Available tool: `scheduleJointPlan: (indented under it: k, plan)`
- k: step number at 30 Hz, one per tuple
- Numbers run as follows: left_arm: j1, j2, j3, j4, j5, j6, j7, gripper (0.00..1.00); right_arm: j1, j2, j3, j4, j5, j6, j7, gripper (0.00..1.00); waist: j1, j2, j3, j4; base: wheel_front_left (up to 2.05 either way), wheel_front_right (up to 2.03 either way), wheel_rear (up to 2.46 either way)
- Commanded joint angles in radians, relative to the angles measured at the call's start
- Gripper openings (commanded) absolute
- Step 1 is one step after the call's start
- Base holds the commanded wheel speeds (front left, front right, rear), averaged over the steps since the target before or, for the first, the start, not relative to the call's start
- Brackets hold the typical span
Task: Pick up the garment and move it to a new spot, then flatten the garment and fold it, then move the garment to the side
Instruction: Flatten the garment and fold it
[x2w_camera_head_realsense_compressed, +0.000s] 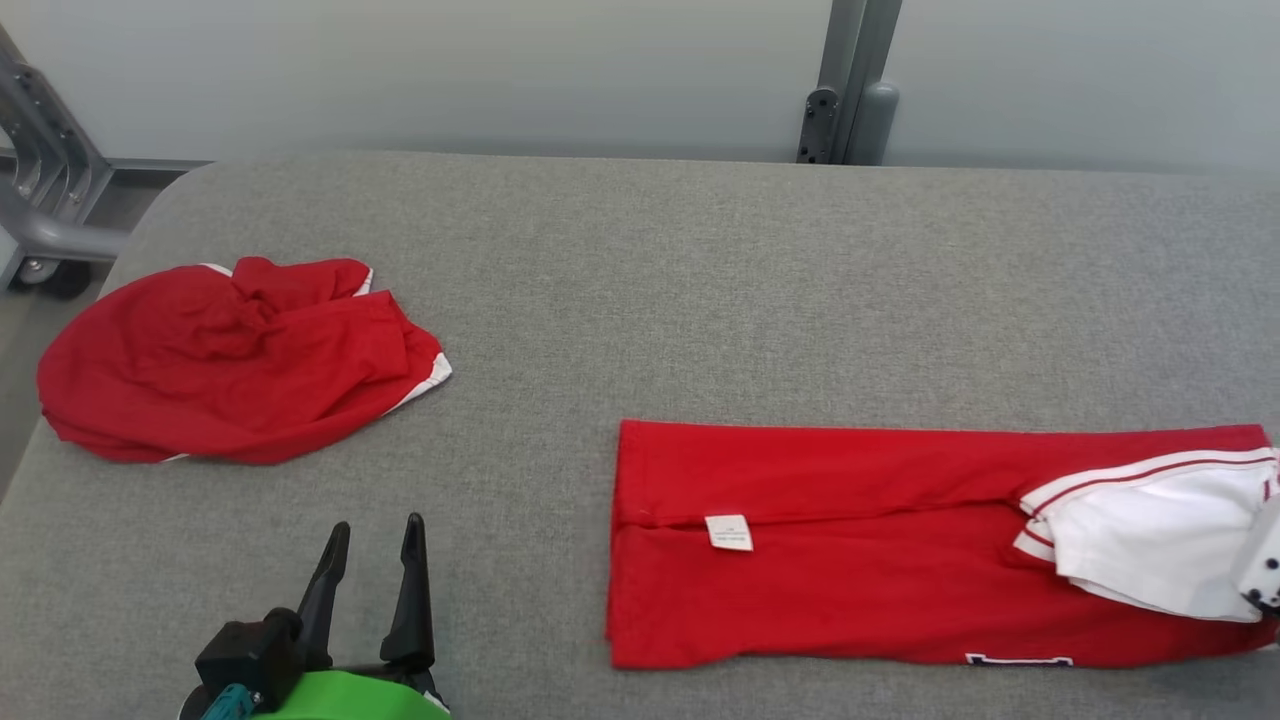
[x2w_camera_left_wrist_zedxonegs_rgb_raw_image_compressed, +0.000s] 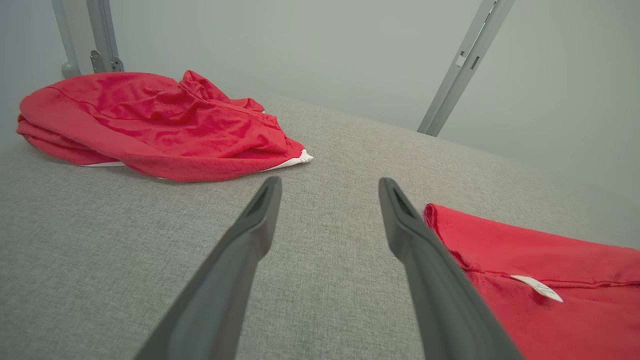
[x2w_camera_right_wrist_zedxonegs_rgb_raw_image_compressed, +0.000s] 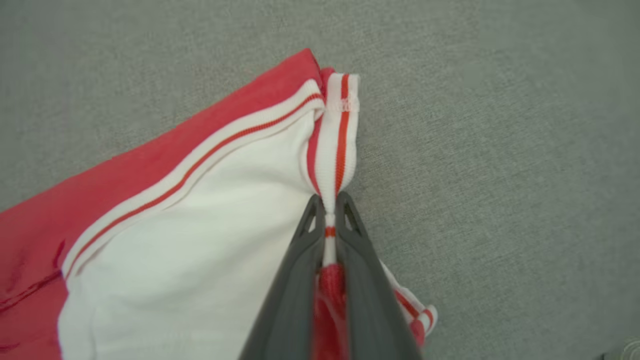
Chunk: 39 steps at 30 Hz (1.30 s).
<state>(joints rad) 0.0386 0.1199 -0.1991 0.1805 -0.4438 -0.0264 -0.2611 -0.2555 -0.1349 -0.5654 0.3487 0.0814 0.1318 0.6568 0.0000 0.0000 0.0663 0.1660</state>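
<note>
The garment (x2w_camera_head_realsense_compressed: 850, 560) is a red shirt lying flat in a long folded band on the right half of the grey table (x2w_camera_head_realsense_compressed: 700, 300), with a white sleeve (x2w_camera_head_realsense_compressed: 1150, 530) at its right end and a small white label near its left end. In the right wrist view my right gripper (x2w_camera_right_wrist_zedxonegs_rgb_raw_image_compressed: 330, 200) is shut on the sleeve's red-and-white striped trim (x2w_camera_right_wrist_zedxonegs_rgb_raw_image_compressed: 336, 135), and the cloth bunches between the fingers. My left gripper (x2w_camera_head_realsense_compressed: 378, 522) stands open over bare table at the lower left, apart from the garment's left edge (x2w_camera_left_wrist_zedxonegs_rgb_raw_image_compressed: 550, 260).
A second red garment (x2w_camera_head_realsense_compressed: 230, 360) lies crumpled at the table's left edge, also ahead and to the left in the left wrist view (x2w_camera_left_wrist_zedxonegs_rgb_raw_image_compressed: 150, 125). Grey metal posts (x2w_camera_head_realsense_compressed: 850, 90) stand behind the table, and a wheeled frame (x2w_camera_head_realsense_compressed: 45, 200) stands at the far left.
</note>
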Motion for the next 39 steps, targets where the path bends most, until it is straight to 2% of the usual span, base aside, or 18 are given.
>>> scheduleJointPlan:
  k: [1, 6, 11, 18, 20, 22, 30, 39]
  plan:
    - [0.013, 0.007, 0.0, -0.002, -0.002, 0.001, -0.003, 1.0, 0.0, -0.025, -0.024, -0.018, -0.015, -0.002, -0.001, 0.0, 0.0, 0.0, -0.011, -0.017, 0.0, 0.0, 0.0]
    - [0.022, 0.008, -0.004, -0.003, -0.005, 0.004, -0.003, 1.0, 0.036, -0.052, -0.076, -0.097, -0.056, -0.002, 0.035, 0.0, 0.0, 0.0, -0.025, -0.038, 0.0, 0.0, 0.0]
    - [0.029, 0.006, -0.009, 0.003, -0.009, 0.005, -0.003, 1.0, 0.09, -0.042, -0.04, -0.194, -0.042, -0.002, 0.094, 0.0, 0.0, 0.0, -0.041, -0.049, 0.0, 0.0, 0.0]
    - [0.031, 0.002, -0.018, 0.015, -0.015, 0.004, -0.003, 1.0, 0.152, -0.022, 0.153, -0.326, 0.024, -0.001, 0.151, 0.0, 0.0, 0.0, -0.068, -0.048, 0.0, 0.0, 0.0]
    - [0.029, 0.002, -0.021, 0.016, -0.015, 0.004, -0.003, 1.0, 0.158, -0.024, 0.228, -0.351, 0.042, -0.001, 0.163, 0.0, 0.0, 0.0, -0.072, -0.042, 0.0, 0.0, 0.0]
    - [0.029, 0.003, -0.023, 0.018, -0.016, 0.0, -0.003, 1.0, 0.151, -0.016, 0.355, -0.368, 0.072, -0.001, 0.179, 0.0, 0.0, 0.0, -0.075, -0.03, 0.0, 0.0, 0.0]
    - [0.023, -0.001, -0.031, 0.025, -0.016, -0.003, -0.004, 1.0, 0.09, 0.021, 0.592, -0.288, 0.129, -0.001, 0.171, 0.0, 0.0, 0.0, -0.073, 0.018, 0.0, 0.0, 0.0]
    - [0.012, -0.006, -0.041, 0.035, -0.011, -0.006, -0.004, 1.0, 0.004, 0.072, 0.739, -0.131, 0.168, -0.001, 0.118, 0.0, 0.0, 0.0, -0.068, 0.067, 0.0, 0.0, 0.0]
